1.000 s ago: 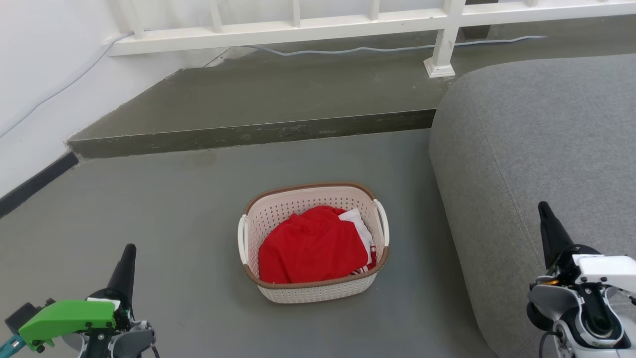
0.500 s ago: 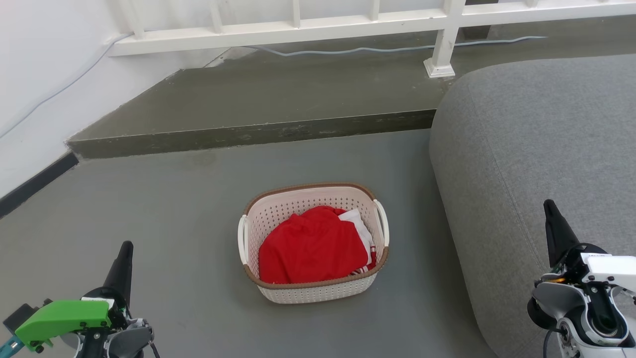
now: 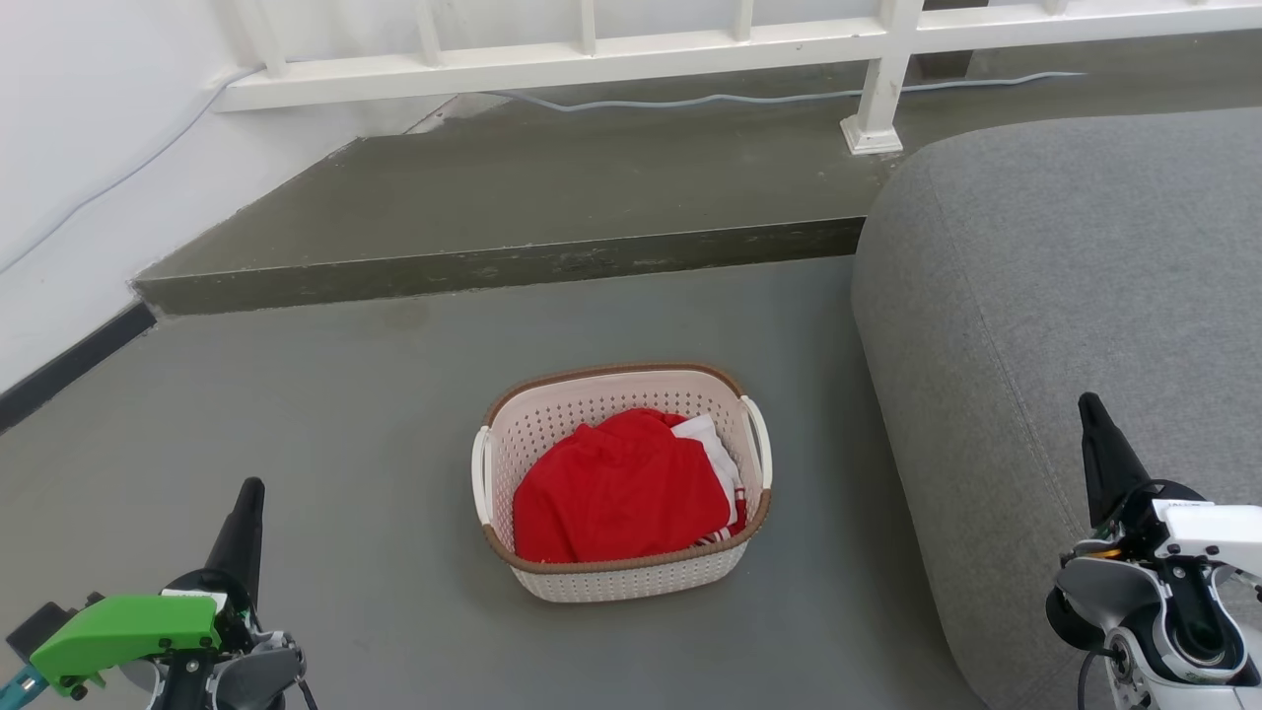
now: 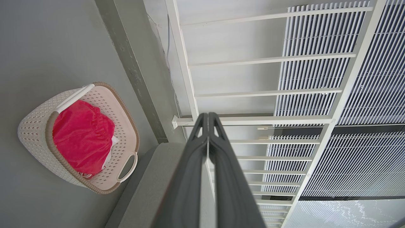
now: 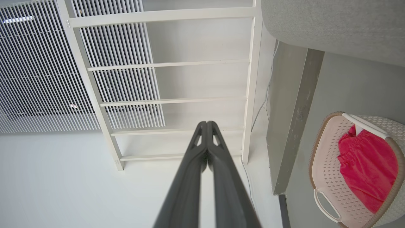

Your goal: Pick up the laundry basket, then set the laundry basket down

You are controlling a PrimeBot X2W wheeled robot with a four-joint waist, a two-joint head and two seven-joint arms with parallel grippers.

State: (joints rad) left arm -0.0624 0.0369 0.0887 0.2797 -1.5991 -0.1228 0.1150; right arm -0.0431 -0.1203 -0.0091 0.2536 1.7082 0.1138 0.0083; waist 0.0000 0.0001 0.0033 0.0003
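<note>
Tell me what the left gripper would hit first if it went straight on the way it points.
Probably the white railing: the shut left gripper aims at it. The basket lies off to one side of that line; depth is unclear.

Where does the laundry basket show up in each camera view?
Head view: laundry basket at centre, slightly low.
Left wrist view: laundry basket at the left, below the middle.
Right wrist view: laundry basket at the lower right.
Shared landmark: the raised floor step behind it.

Perforated plastic laundry basket [image 3: 631,582]; red cloth [image 3: 616,493]; matt floor [image 3: 375,414]
</note>
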